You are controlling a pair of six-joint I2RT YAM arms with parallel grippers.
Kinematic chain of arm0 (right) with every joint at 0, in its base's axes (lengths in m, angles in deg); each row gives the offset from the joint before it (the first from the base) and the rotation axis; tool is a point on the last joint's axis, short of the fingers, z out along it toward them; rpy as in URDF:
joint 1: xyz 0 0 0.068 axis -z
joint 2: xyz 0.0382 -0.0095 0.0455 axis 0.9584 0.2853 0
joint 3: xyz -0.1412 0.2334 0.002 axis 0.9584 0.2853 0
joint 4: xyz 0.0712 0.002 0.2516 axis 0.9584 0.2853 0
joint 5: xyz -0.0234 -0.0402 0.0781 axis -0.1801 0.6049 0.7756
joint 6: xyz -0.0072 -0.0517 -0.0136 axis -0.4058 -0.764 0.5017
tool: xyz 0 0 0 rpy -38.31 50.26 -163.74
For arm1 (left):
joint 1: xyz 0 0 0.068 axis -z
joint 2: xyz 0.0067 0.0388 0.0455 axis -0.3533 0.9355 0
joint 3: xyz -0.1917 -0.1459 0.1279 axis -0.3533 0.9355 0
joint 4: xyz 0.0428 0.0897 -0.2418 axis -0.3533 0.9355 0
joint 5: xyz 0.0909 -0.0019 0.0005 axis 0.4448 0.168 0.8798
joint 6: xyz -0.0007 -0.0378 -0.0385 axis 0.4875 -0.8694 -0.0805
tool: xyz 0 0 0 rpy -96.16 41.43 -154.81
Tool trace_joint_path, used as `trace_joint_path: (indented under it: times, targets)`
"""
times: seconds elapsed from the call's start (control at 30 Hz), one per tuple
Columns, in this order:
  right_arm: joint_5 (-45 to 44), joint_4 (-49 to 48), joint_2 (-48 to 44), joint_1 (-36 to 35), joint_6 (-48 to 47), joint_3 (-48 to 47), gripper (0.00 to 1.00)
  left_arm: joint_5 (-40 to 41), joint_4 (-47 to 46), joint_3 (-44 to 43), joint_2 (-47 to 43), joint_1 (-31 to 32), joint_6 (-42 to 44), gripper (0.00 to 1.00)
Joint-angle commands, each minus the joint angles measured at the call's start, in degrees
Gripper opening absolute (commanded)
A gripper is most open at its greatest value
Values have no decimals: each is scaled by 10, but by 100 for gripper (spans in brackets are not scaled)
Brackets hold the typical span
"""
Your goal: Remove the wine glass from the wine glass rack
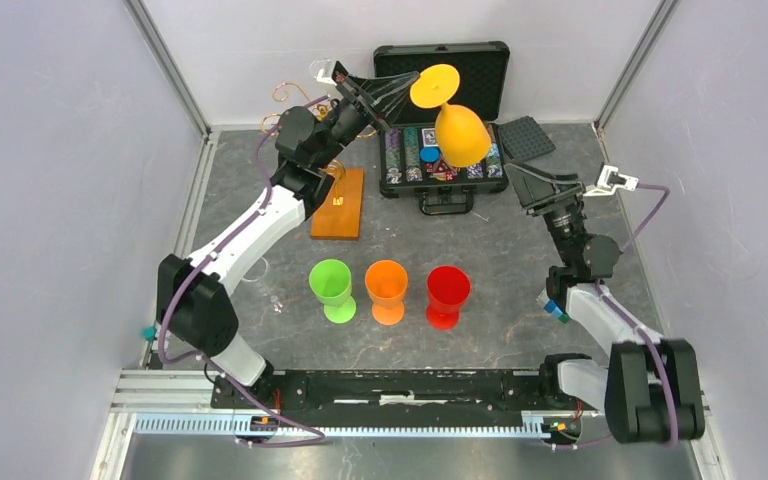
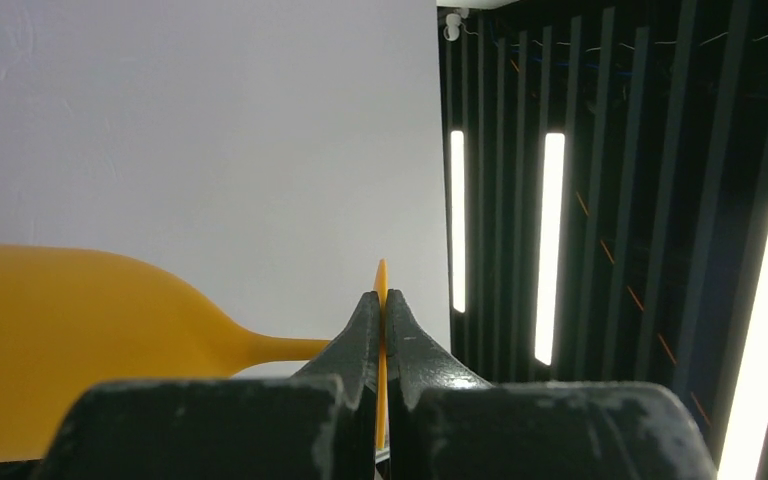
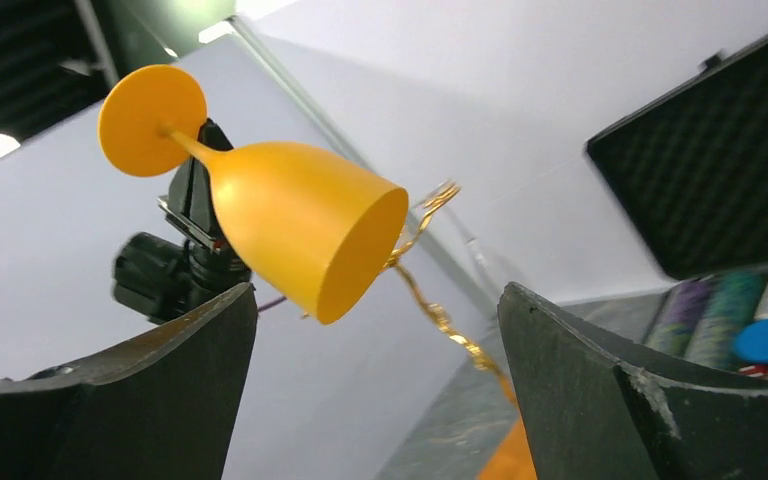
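Note:
The yellow-orange wine glass (image 1: 462, 135) hangs in the air, tilted bowl-down, above the open black case. My left gripper (image 1: 410, 88) is shut on the rim of its round foot (image 1: 435, 87). In the left wrist view the jaws (image 2: 381, 300) pinch the thin foot edge, with the bowl (image 2: 60, 340) to the left. The wine glass rack's golden wire (image 1: 290, 95) and orange wooden base (image 1: 340, 203) stand left of the glass, apart from it. My right gripper (image 1: 522, 180) is open and empty below and right of the glass. In the right wrist view (image 3: 380, 330) the glass (image 3: 300, 230) is ahead, in front of the rack wire (image 3: 430, 300).
An open black chip case (image 1: 440, 60) sits at the back centre, a black foam pad (image 1: 527, 137) to its right. Green (image 1: 331, 288), orange (image 1: 387, 290) and red (image 1: 447, 294) goblets stand in a row near the front. Walls close in on both sides.

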Motion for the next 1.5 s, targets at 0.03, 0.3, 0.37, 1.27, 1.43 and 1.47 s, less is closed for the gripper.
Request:
trace_joint_path:
  times: [0.03, 0.3, 0.37, 1.27, 1.43, 1.47]
  targets:
    - [69, -367, 85, 4, 191, -20, 92, 19, -42, 15, -55, 13, -34, 2]
    - [113, -390, 114, -11, 213, -52, 95, 24, -41, 11, -54, 33, -29, 2]
    - [119, -390, 109, -20, 209, -59, 95, 29, -36, 11, -52, 38, -26, 2]
    - [70, -390, 48, -56, 182, -138, 44, 73, -50, 50, -64, 68, -44, 2]
    - [61, -390, 40, -57, 184, -145, 25, 77, -58, 55, -65, 68, -48, 3]
    - [62, -390, 39, -57, 184, -145, 21, 77, -60, 55, -65, 68, -48, 6]
